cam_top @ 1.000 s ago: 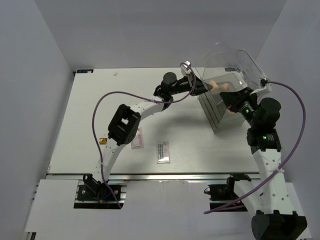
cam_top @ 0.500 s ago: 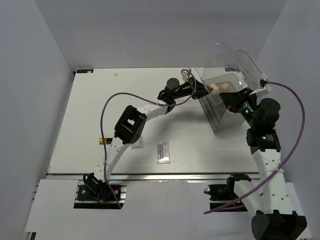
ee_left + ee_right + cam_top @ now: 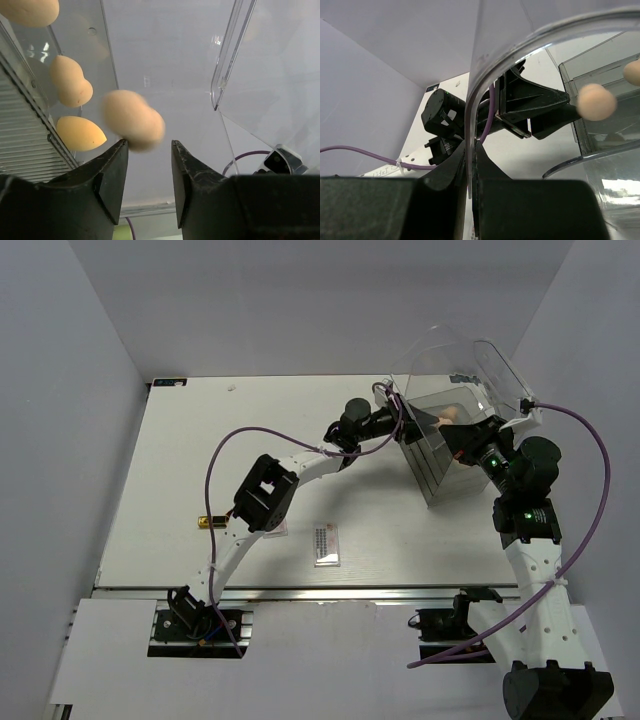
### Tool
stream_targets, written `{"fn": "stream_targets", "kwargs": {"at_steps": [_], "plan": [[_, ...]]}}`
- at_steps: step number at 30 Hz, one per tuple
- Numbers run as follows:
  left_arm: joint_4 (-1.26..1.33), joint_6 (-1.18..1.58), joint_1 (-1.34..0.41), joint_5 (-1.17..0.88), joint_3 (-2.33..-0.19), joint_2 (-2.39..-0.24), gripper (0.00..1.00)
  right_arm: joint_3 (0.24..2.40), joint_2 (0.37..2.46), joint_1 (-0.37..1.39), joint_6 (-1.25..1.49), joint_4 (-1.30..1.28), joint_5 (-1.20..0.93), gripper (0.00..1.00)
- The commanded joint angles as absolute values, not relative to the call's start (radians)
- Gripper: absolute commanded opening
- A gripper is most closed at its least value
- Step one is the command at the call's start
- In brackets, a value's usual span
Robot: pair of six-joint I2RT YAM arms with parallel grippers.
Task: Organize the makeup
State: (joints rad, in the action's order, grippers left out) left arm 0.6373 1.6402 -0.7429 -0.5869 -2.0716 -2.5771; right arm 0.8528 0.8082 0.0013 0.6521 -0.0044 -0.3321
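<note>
At the mouth of the clear drawer box (image 3: 435, 475), left gripper (image 3: 148, 146) jaws apart, blurred peach sponge (image 3: 133, 125) loose just off its tips; right gripper (image 3: 471, 155) clamped on the box's clear lid (image 3: 530, 40).

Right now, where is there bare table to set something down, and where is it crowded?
Bare: the table at far left, between its back edge and the left arm; also between the dark-rowed palette and the clear box. Crowded: the box mouth, with left gripper and sponges.

Peach sponges (image 3: 74, 87), clear drawer box (image 3: 497, 365), purple cables (image 3: 240, 432), off-white table (image 3: 200, 420), grey walls (image 3: 60, 390).
</note>
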Motion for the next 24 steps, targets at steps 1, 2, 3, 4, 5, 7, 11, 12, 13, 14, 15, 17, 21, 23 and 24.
{"fn": "stream_targets", "kwargs": {"at_steps": [1,2,3,4,5,7,11,12,13,14,15,17,21,23,24], "plan": [[0.620,1.631,-0.742,-0.568,-2.112,-2.563,0.50,0.859,0.772,-0.002,0.638,0.114,-0.308,0.00],[0.620,1.631,-0.742,-0.568,-2.112,-2.563,0.50,0.859,0.770,-0.002,0.637,0.114,-0.308,0.00],[0.620,1.632,-0.742,-0.569,-2.112,-2.562,0.49,0.859,0.770,-0.002,0.638,0.114,-0.310,0.00],[0.620,1.632,-0.742,-0.566,-2.112,-2.562,0.48,0.859,0.772,-0.002,0.637,0.114,-0.308,0.00],[0.620,1.632,-0.742,-0.566,-2.112,-2.560,0.48,0.859,0.770,-0.002,0.637,0.115,-0.308,0.00],[0.617,1.632,-0.742,-0.563,-2.112,-2.560,0.47,0.861,0.772,-0.002,0.637,0.114,-0.308,0.00],[0.629,1.635,-0.742,-0.566,-2.111,-2.556,0.32,0.862,0.772,-0.002,0.635,0.112,-0.310,0.00],[0.643,1.640,-0.742,-0.572,-2.109,-2.553,0.29,0.864,0.773,-0.002,0.635,0.113,-0.310,0.00],[0.646,1.641,-0.742,-0.577,-2.106,-2.548,0.25,0.864,0.772,-0.002,0.635,0.112,-0.311,0.00],[0.650,1.640,-0.739,-0.583,-2.097,-2.542,0.23,0.865,0.772,-0.002,0.635,0.113,-0.311,0.00],[0.658,1.634,-0.738,-0.589,-2.085,-2.531,0.21,0.867,0.773,-0.002,0.634,0.112,-0.313,0.00],[0.657,1.612,-0.732,-0.604,-2.027,-2.485,0.20,0.868,0.775,-0.002,0.632,0.112,-0.314,0.00],[0.577,1.468,-0.726,-0.618,-1.887,-2.360,0.20,0.871,0.775,-0.002,0.624,0.114,-0.318,0.00],[0.575,1.425,-0.724,-0.617,-1.803,-2.271,0.20,0.873,0.775,-0.002,0.615,0.112,-0.321,0.00],[0.580,1.411,-0.721,-0.614,-1.702,-2.240,0.20,0.874,0.778,-0.002,0.612,0.110,-0.321,0.00]]}}
